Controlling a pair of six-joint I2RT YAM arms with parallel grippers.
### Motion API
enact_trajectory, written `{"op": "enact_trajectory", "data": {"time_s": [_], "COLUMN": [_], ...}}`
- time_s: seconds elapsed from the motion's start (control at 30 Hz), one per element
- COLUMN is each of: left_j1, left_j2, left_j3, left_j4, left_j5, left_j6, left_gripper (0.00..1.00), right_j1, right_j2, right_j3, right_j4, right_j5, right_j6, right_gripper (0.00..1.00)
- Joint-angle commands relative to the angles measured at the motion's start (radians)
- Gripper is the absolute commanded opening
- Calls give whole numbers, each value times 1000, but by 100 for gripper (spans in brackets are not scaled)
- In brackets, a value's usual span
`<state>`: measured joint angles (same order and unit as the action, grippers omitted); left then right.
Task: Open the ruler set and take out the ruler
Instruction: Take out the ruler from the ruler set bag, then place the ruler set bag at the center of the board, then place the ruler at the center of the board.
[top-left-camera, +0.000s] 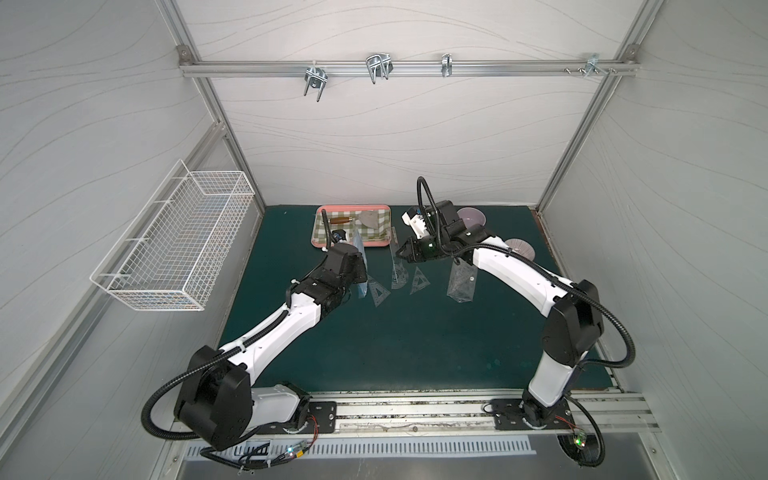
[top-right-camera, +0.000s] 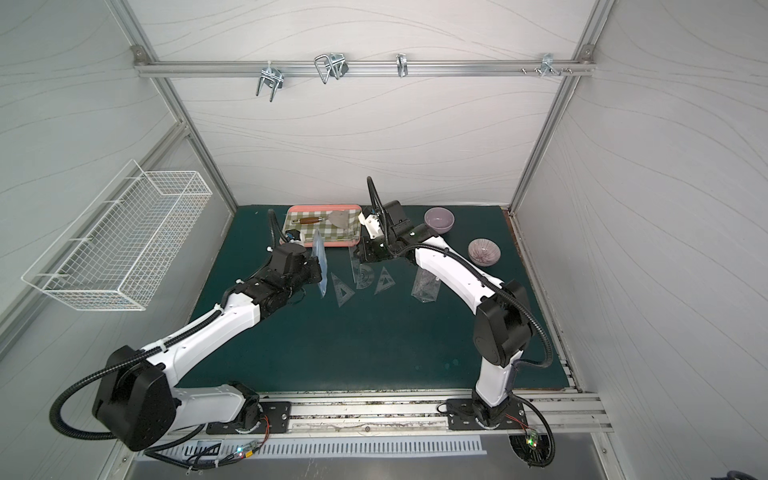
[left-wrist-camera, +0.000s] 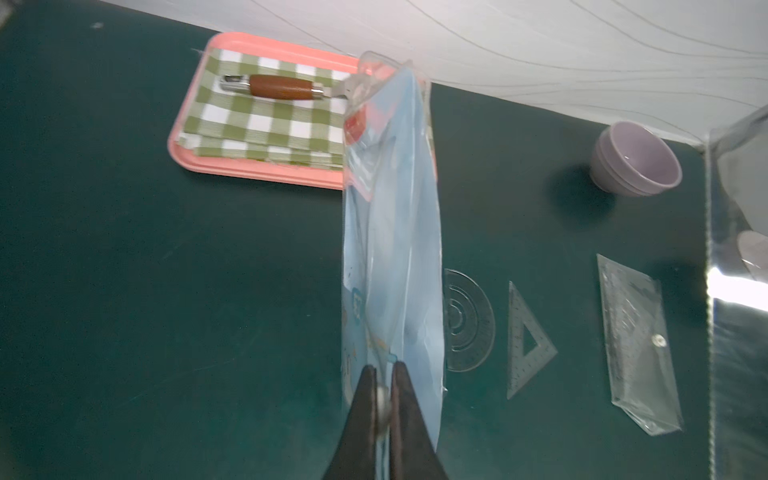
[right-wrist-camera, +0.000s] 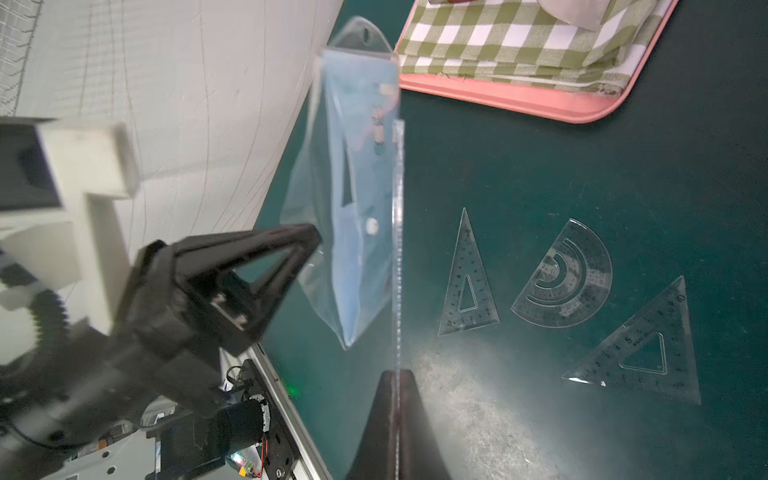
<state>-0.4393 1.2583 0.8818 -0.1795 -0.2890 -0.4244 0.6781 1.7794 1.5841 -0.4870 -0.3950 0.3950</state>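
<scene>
The task looks almost done. The left end effector (left-wrist-camera: 383, 374) is clamped on one end of the blue pouch (left-wrist-camera: 395, 249), which is the ruler set's sleeve. It holds the pouch on edge above the worktop (top-left-camera: 415, 332), just in front of the pink tray (left-wrist-camera: 249, 174). To the right of that, in front of the tray's right corner, the right end effector (right-wrist-camera: 397, 378) is pinched on the clear straight ruler (right-wrist-camera: 398, 249). The ruler runs alongside the pouch rather than inside it, so it appears to be out.

The other pieces of the set lie flat on the worktop in front of the tray and to its right:
- a set square (right-wrist-camera: 467, 282)
- a protractor (right-wrist-camera: 565, 278)
- a second set square (right-wrist-camera: 648, 353)
- a separate clear pouch (left-wrist-camera: 636, 345), which is snapped shut

Two bowls (top-right-camera: 439, 219) stand further right, level with the tray. By my reading, what remains is to draw the ruler fully away and set it down.

Some things are hard to judge:
- In the right wrist view the ruler is seen edge-on and overlaps the pouch, so I cannot tell whether its far end is fully clear.
- The pouch's mouth is not clearly visible.
- Both wrist views are blurred in places.
- In both top views the right arm covers much of its own jaws.
</scene>
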Motion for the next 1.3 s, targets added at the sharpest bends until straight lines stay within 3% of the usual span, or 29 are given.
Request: {"op": "enact_trajectory", "data": {"time_s": [0.0,0.2,0.47,0.83,1.27], "left_j1": [36,50,67,147,154], "left_j2": [-84,-205,-266,-54,195], "left_j3": [35,59,35,41,32], "left_j4": [-80,-269,-453,-598,-447], "left_j5": [-102,-184,-221,-171,-150], "left_j6": [-24,-32,-87,-121,-147], "left_gripper": [0,0,0,0,0], "right_j1": [0,45,127,146,145], "right_j2": [34,155,322,481,598], "right_j3": [-42,-39,28,86,146], "right_j4": [35,125,233,361,369], "right_j5": [-54,-124,-197,-271,-290], "right_j6": [5,22,68,156,173], "right_gripper": [0,0,0,0,1]}}
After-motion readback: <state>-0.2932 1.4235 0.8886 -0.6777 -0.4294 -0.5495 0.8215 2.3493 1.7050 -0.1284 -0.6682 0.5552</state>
